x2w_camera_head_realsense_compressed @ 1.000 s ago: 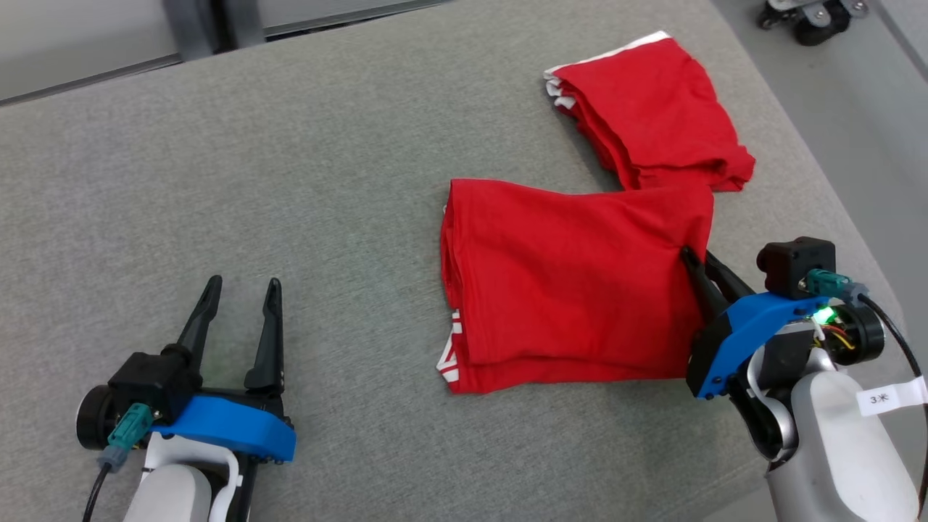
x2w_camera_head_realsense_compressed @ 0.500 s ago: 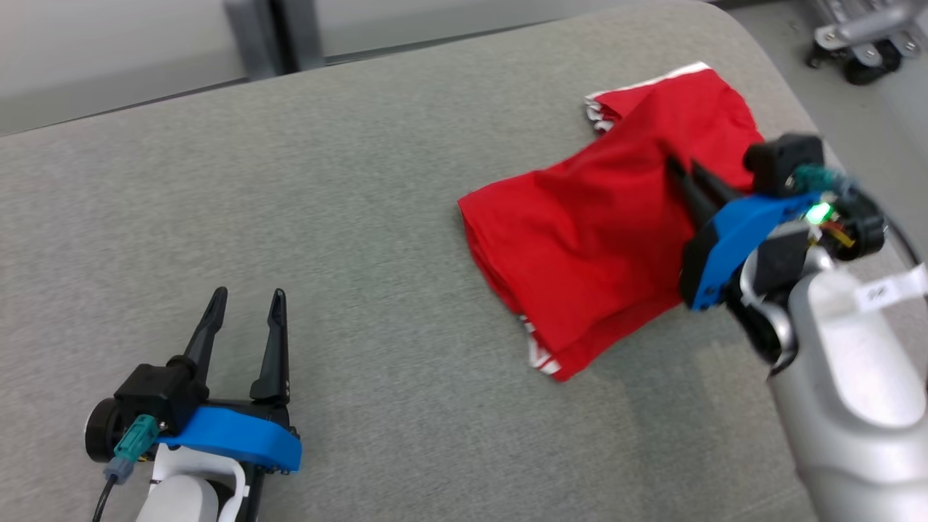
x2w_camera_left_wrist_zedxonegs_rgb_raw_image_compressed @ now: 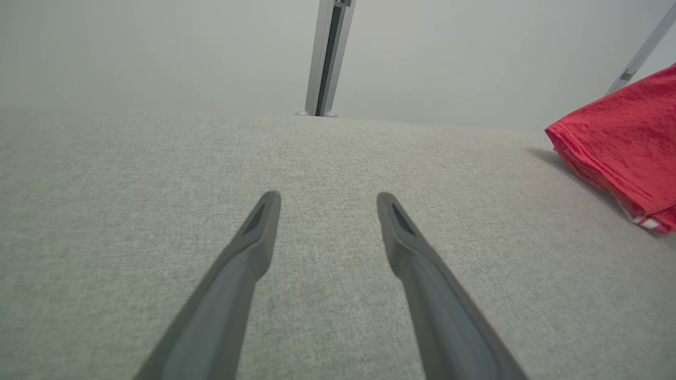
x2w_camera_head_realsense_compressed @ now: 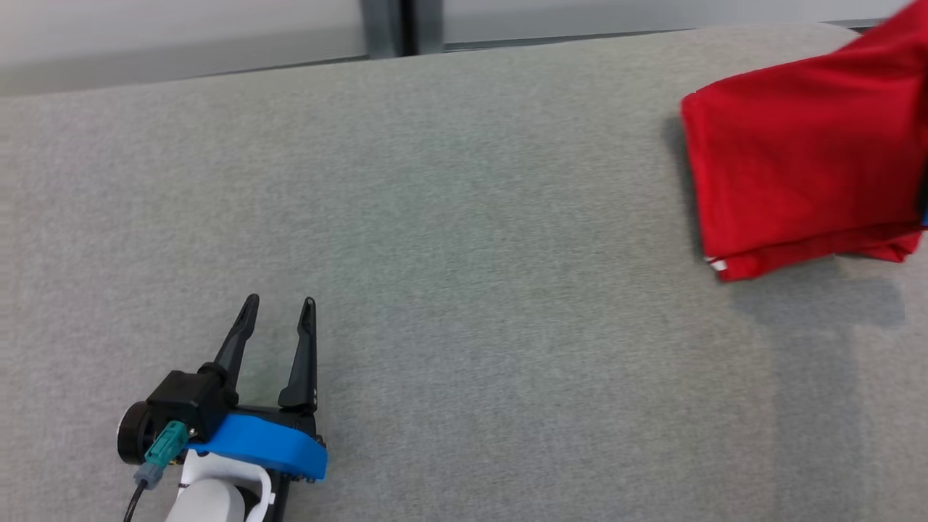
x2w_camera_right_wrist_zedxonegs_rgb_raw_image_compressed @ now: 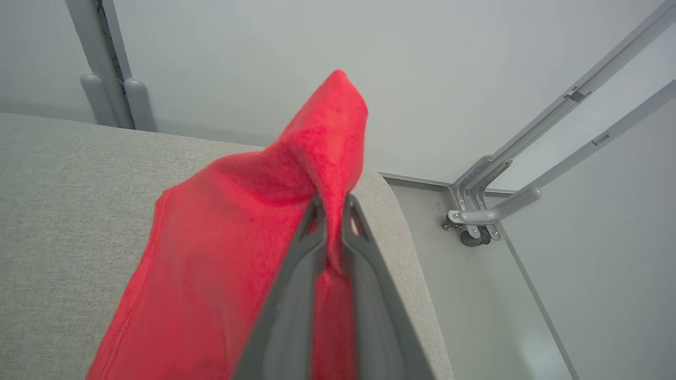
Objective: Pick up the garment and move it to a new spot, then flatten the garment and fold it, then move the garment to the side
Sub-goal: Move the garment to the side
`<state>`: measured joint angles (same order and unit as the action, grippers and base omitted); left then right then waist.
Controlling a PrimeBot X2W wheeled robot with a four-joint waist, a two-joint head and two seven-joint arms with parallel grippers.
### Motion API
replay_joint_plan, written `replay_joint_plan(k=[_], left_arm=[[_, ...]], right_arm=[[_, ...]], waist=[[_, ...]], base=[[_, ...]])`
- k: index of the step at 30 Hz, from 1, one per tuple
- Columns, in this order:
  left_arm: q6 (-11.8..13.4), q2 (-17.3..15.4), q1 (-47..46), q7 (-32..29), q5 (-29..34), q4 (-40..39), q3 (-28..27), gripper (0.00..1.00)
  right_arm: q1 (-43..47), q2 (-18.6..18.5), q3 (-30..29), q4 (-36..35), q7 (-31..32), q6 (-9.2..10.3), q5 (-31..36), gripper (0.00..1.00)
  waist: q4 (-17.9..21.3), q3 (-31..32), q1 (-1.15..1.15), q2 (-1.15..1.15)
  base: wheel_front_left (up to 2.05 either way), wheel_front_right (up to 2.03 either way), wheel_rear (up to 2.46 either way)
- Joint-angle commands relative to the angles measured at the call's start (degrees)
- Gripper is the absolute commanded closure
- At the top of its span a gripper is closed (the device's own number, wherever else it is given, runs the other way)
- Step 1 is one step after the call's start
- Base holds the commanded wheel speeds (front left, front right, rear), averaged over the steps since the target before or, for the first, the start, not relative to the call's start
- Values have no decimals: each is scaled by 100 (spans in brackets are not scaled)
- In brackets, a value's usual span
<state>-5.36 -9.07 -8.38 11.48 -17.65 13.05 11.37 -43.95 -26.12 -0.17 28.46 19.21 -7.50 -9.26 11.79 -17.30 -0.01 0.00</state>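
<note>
The red garment (x2w_camera_head_realsense_compressed: pixel 797 167), folded and with a bit of white trim at its lower corner, hangs lifted at the far right of the grey cushioned surface (x2w_camera_head_realsense_compressed: pixel 449 239), casting a shadow below it. In the right wrist view my right gripper (x2w_camera_right_wrist_zedxonegs_rgb_raw_image_compressed: pixel 332 203) is shut on a bunched fold of the red garment (x2w_camera_right_wrist_zedxonegs_rgb_raw_image_compressed: pixel 253 237), which drapes down to the left. My left gripper (x2w_camera_head_realsense_compressed: pixel 279 310) rests low at the lower left, open, with nothing between its fingers (x2w_camera_left_wrist_zedxonegs_rgb_raw_image_compressed: pixel 259 232). The left wrist view catches the garment (x2w_camera_left_wrist_zedxonegs_rgb_raw_image_compressed: pixel 623 142) at its right edge.
The cushioned surface ends in a rounded edge (x2w_camera_right_wrist_zedxonegs_rgb_raw_image_compressed: pixel 406 248) on the right, with bare floor beyond. A metal frame on a caster (x2w_camera_right_wrist_zedxonegs_rgb_raw_image_compressed: pixel 475 221) stands on that floor. A grey post (x2w_camera_head_realsense_compressed: pixel 388 25) rises behind the far edge.
The head camera has swung left. My right gripper has carried the red garment up and toward the right edge; its arm has left the head view. The left gripper has moved a short way.
</note>
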Motion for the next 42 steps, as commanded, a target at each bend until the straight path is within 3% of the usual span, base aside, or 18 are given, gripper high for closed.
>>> replay_joint_plan(k=[1,7,8,9,10,18,31,35,42], left_arm=[[-4,-34,-41,27,12,-9,18,0],[-12,-60,-119,2,-4,-70,77,0],[-12,-65,-129,-2,-2,-80,93,0],[-13,-68,-141,-6,0,-87,104,0],[-14,-65,-147,-7,1,-90,119,0],[27,-72,-187,-14,-30,-74,153,0],[93,-142,-246,90,-238,71,-62,0],[135,-104,-194,187,-360,203,-184,0],[237,-26,144,288,-465,457,-303,0]], right_arm=[[-11,-261,-217,57,78,2,8,100],[58,-503,-682,272,17,2,39,100],[63,-528,-778,328,-47,2,121,88],[61,-535,-829,352,-149,2,234,24],[72,-516,-852,396,-267,1,338,0],[40,-44,-1081,811,-930,2,808,0],[-124,561,-257,513,-1782,2,772,0],[205,908,-146,316,-2115,2,742,0],[1314,1853,-531,-134,-2677,1,827,0]], waist=[[-208,-147,1,0],[-402,-303,1,0],[-428,-331,1,0],[-449,-359,1,0],[-469,-377,1,0],[-486,-417,1,0],[-342,15,1,0],[-390,343,1,0],[-604,906,1,0]], base=[[0,0,0],[0,0,0],[0,0,0],[0,0,0],[0,0,0],[0,0,0],[0,0,0],[0,0,0],[0,0,0]])
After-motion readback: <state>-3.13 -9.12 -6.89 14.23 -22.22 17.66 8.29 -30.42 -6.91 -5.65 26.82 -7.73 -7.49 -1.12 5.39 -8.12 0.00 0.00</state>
